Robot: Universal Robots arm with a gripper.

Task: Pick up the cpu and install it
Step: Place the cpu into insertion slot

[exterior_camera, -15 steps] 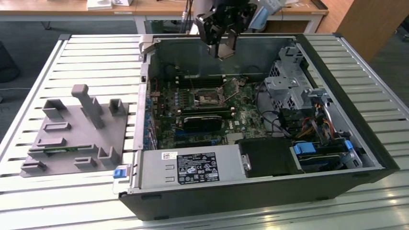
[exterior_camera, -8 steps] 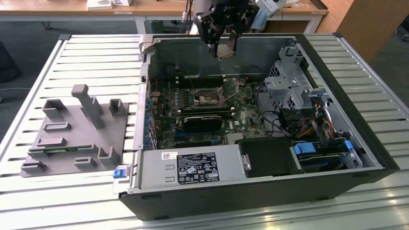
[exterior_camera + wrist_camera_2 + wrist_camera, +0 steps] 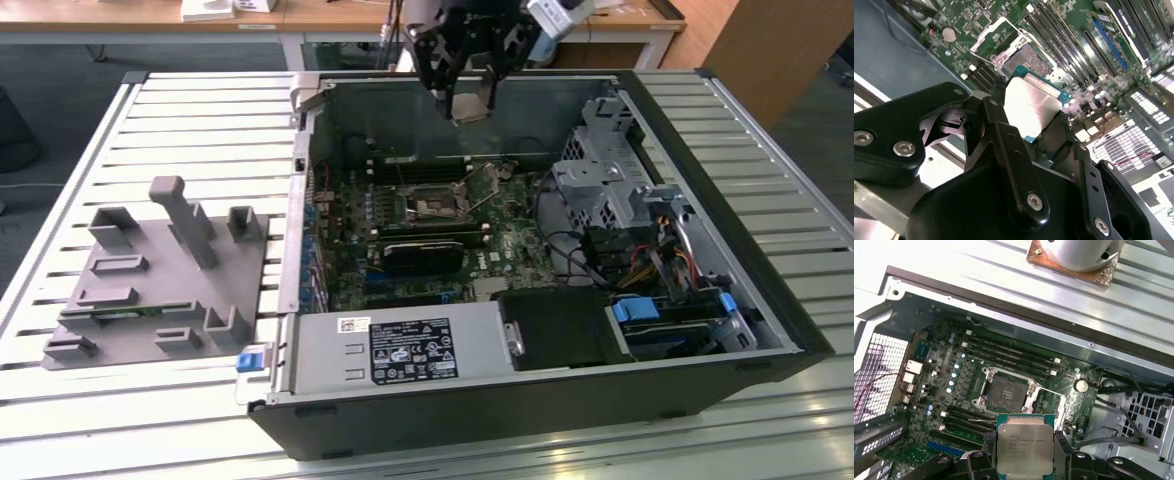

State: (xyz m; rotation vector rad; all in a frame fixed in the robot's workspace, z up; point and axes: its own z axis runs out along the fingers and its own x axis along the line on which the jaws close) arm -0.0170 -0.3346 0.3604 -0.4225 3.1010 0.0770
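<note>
The cpu (image 3: 467, 108), a small flat square chip with a silvery top, hangs in the air over the far part of the open computer case. My black gripper (image 3: 465, 100) is shut on the cpu, its fingers pressing two opposite edges. In both wrist views the cpu (image 3: 1024, 447) (image 3: 1031, 107) shows clamped between the dark fingers (image 3: 1004, 145). Below it on the green motherboard lies the open square socket (image 3: 1006, 394) (image 3: 438, 207) (image 3: 1026, 59) with its metal frame lifted.
The case walls (image 3: 310, 180) surround the motherboard. A drive cage (image 3: 607, 170) and cables (image 3: 641, 265) crowd the exterior view's right; the power supply (image 3: 400, 350) sits at the near side. A grey fixture tray (image 3: 147, 290) lies on the slatted table at the left.
</note>
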